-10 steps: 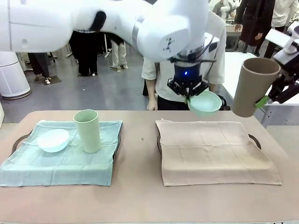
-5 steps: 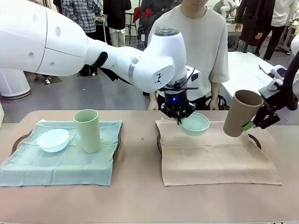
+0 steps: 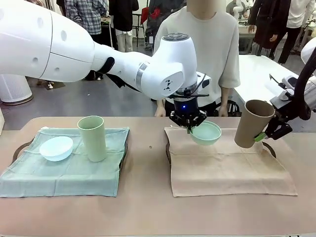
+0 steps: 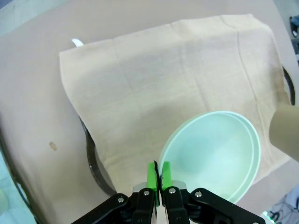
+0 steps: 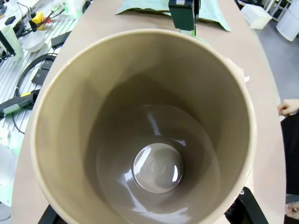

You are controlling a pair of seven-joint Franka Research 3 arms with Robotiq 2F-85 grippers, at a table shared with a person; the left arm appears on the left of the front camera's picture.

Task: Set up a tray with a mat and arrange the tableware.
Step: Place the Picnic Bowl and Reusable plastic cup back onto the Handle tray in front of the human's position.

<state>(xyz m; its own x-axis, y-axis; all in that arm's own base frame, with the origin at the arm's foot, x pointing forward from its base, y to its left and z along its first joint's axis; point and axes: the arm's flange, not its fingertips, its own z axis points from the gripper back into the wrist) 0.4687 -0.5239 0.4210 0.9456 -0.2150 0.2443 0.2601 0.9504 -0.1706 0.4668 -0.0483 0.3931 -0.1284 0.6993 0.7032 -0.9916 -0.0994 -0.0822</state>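
beige mat (image 3: 227, 165) front bare, mint bowl (image 3: 206, 133) blocking rear

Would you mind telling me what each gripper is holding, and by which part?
Left gripper: mint green round bowl, pinched at its rim. Right gripper: tall tan-brown tapered cup, clamped on its lower side wall.

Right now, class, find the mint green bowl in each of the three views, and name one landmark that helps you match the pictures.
Front view: the mint green bowl is centre, tilted, over the beige mat's far edge, pinched by the left gripper.
Left wrist view: lower right, rim between the green pads.
Right wrist view: I cannot make it out behind the tan-brown cup.
Shared landmark: the beige mat.
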